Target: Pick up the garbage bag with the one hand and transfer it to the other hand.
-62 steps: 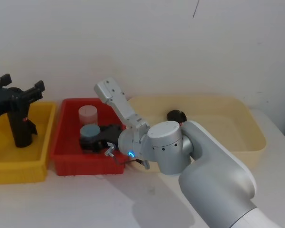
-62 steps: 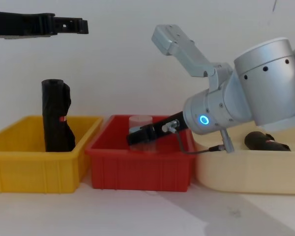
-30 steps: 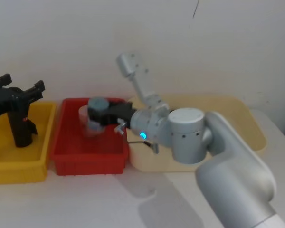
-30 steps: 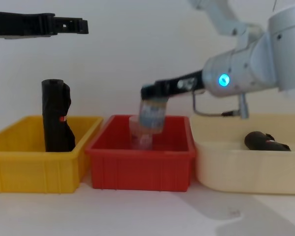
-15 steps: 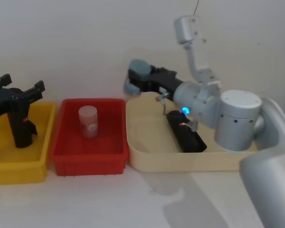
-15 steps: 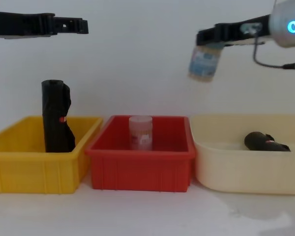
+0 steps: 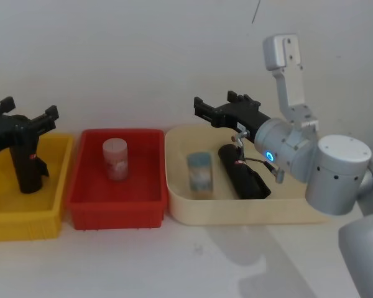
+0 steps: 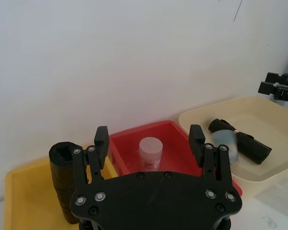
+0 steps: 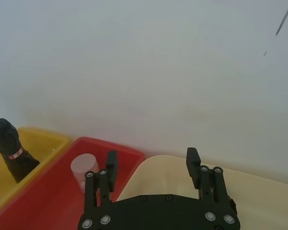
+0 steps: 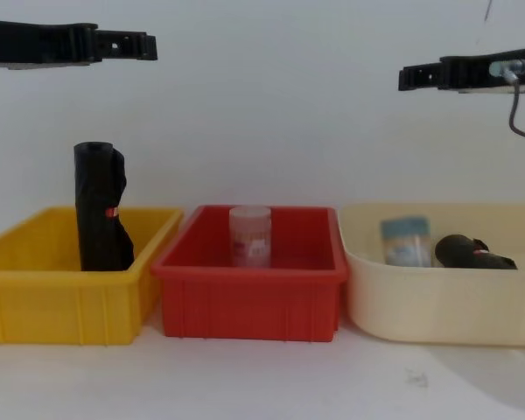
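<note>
The garbage bag, a black crinkly roll with a red-and-white band, lies in the cream tub; it also shows in the chest view and the left wrist view. My right gripper, its arm lit blue, hovers open and empty above the tub's back-left part, well above the bag. Far to the left, my left gripper stands open and empty, high over the yellow bin.
A similar black roll stands upright in the yellow bin. The red bin holds a pinkish jar. A blue-lidded jar is still moving in the cream tub left of the bag.
My right gripper carried the blue-lidded jar from the red bin over the cream tub and opened; the jar is still moving in the tub. The left arm has not moved.
</note>
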`<state>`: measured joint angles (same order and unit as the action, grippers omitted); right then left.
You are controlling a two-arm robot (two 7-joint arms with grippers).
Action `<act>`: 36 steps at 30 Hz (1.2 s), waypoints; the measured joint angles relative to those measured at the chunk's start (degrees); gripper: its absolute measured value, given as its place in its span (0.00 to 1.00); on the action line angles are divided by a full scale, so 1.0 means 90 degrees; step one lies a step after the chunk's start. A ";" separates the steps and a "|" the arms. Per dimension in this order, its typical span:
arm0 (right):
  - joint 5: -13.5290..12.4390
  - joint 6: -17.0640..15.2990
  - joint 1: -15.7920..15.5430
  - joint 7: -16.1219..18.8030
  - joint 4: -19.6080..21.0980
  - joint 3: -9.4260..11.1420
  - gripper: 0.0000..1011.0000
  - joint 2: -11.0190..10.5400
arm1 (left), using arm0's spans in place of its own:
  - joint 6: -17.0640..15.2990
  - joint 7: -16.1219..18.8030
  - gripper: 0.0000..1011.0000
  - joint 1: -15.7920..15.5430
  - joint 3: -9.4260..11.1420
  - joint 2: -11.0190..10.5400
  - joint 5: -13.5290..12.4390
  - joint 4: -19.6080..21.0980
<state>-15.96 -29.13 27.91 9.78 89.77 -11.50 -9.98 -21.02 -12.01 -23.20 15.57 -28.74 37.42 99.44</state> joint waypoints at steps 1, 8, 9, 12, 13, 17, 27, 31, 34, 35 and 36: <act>0.0008 0.0050 -0.0020 0.0009 0.0001 0.0000 0.84 -0.0014 | 0.0000 0.0000 0.99 0.0000 0.0000 0.0000 0.0000 0.0000; 0.0151 0.0631 -0.0224 0.0110 0.0008 -0.0061 0.99 -0.0144 | 0.0003 0.0000 0.99 0.0000 0.0001 -0.0001 0.0000 0.0000; 0.0167 0.0703 -0.0255 0.0123 0.0014 -0.0077 0.99 -0.0159 | 0.0012 -0.0006 0.99 -0.0005 0.0009 -0.0004 0.0001 -0.0003; 0.0234 0.1013 -0.0366 0.0184 0.0043 -0.0122 0.99 -0.0205 | 0.0051 -0.0052 0.99 -0.0018 0.0029 -0.0007 0.0006 -0.0030; 0.0250 0.1084 -0.0392 0.0201 0.0057 -0.0137 0.99 -0.0215 | 0.0085 -0.0095 0.99 -0.0031 0.0047 -0.0008 0.0014 -0.0054; 0.0330 0.1511 -0.0553 0.0305 0.0136 -0.0213 0.99 -0.0274 | 0.0156 -0.0197 0.99 -0.0059 0.0089 -0.0008 0.0033 -0.0123; 0.0442 0.2548 -0.1094 0.0701 0.0471 -0.0517 0.99 -0.0494 | 0.0456 -0.0705 0.99 -0.0178 0.0307 0.0020 0.0131 -0.0439; 0.0457 0.2817 -0.1256 0.0857 0.0579 -0.0647 0.99 -0.0574 | 0.0539 -0.0886 0.99 -0.0211 0.0400 0.0031 0.0158 -0.0536; 0.0472 0.2990 -0.1382 0.0958 0.0668 -0.0744 0.99 -0.0636 | 0.0580 -0.0970 0.99 -0.0226 0.0455 0.0035 0.0172 -0.0591; 0.0479 0.3045 -0.1424 0.0992 0.0699 -0.0778 0.99 -0.0660 | 0.0607 -0.1022 0.99 -0.0236 0.0486 0.0039 0.0180 -0.0623; 0.0483 0.3076 -0.1444 0.1012 0.0712 -0.0796 0.99 -0.0670 | 0.0625 -0.1057 0.99 -0.0243 0.0511 0.0041 0.0186 -0.0647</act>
<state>-11.61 -1.44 14.92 18.89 96.18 -18.67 -16.01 -15.40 -21.53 -25.39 20.17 -28.37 39.09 93.62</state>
